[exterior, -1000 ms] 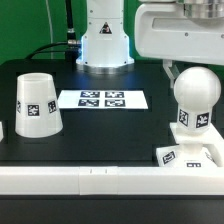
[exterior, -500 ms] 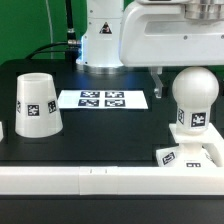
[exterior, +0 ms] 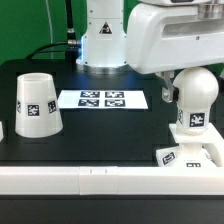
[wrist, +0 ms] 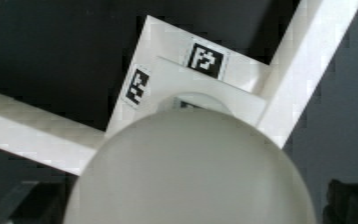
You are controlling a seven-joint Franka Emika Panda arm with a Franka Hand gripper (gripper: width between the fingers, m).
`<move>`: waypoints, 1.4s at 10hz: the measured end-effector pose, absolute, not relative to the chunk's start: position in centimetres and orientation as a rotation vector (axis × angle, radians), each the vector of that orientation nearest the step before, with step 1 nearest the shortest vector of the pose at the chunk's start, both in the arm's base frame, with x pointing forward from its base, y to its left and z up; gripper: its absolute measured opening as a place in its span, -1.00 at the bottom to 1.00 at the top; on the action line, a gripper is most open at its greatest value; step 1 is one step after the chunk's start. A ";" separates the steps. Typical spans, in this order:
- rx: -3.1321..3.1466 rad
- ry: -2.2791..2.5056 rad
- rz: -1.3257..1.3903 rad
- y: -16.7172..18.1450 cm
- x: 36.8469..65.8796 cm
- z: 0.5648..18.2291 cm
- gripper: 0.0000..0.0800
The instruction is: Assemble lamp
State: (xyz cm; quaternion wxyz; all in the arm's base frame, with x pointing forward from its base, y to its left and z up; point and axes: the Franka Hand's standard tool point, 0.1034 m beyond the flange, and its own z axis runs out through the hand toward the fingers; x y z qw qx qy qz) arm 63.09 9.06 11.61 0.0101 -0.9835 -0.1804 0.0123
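3 pcs | bulb upright on base | shade well apart | claw released abv bulb

The bulb filled the foreground, its rounded pale head blurred by closeness. Beyond it the flat base lay on the black table, showing two square tags (too small to read) with the bulb's round neck just past its head. White rails ran beside the base.
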 end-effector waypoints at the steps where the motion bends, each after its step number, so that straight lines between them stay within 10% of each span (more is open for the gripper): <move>1: -3.070 -0.562 0.039 9.0 63.1 11.6 0.45; 6: -3.076 -0.528 0.039 9.0 63.1 11.6 0.44; 14: -2.923 0.890 0.010 8.6 63.4 11.5 0.45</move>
